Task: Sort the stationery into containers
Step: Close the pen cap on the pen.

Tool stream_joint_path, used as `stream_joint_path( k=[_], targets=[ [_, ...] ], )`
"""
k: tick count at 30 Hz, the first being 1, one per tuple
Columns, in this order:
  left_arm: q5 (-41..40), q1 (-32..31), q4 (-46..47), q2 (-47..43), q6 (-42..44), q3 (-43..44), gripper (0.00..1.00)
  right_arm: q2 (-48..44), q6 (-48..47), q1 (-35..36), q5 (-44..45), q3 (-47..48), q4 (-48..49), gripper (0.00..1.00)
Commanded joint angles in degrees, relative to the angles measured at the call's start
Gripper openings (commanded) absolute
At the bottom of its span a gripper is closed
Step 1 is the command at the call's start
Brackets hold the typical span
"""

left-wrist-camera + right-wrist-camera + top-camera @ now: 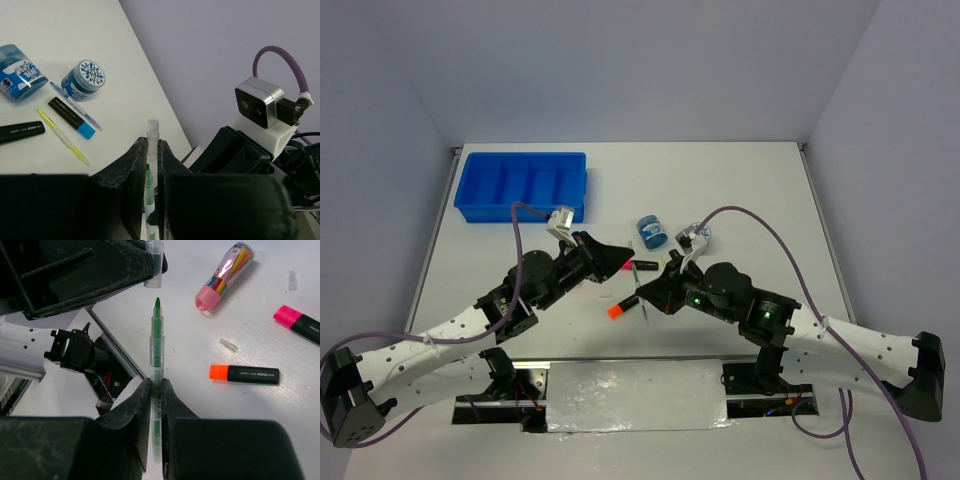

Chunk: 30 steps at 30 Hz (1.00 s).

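My left gripper (pixel 153 145) is shut on a clear pen cap (pixel 152 131), which sticks out past the fingertips. My right gripper (pixel 156 385) is shut on a thin green pen (pixel 157 347), uncapped tip forward. The tip points at the cap (pixel 154 262) and stops just short of it. In the top view the left gripper (pixel 623 258) and right gripper (pixel 645 285) meet nose to nose mid-table. The blue divided tray (pixel 523 186) stands at the far left. A pink tube (pixel 225 275), an orange-ended marker (pixel 245 374) and a pink-ended marker (pixel 300 325) lie on the table.
Two blue jars (pixel 20 72) (pixel 85 80), a blue-ended black marker (pixel 72 117), a thin yellow pen (pixel 62 137), a thin blue pen (pixel 75 106) and another black marker (pixel 20 132) lie beyond the left gripper. A small clear cap (pixel 229 345) lies loose. The table's right edge is well away.
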Motion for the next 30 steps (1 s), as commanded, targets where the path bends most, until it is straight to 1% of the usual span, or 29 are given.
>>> stream_joint_path(
  k=[1, 13, 24, 30],
  targets=[
    [-0.7, -0.3, 2.0, -0.9, 1.0, 1.7, 0.0, -0.8, -1.1, 0.4, 1.4, 3.4, 0.6, 0.0],
    [-0.1, -0.3, 2.3, -0.8, 0.7, 1.1, 0.0, -0.2, -1.6, 0.4, 1.6, 4.4, 0.6, 0.0],
    [1.9, -0.3, 3.9, -0.1, 0.1, 0.7, 0.0, 1.1, -2.4, 0.3, 3.7, 6.2, -0.7, 0.0],
    [2.2, -0.4, 4.0, -0.1, 0.1, 0.4, 0.0, 1.7, -1.9, -0.2, 4.8, 6.9, 0.5, 0.0]
  ],
)
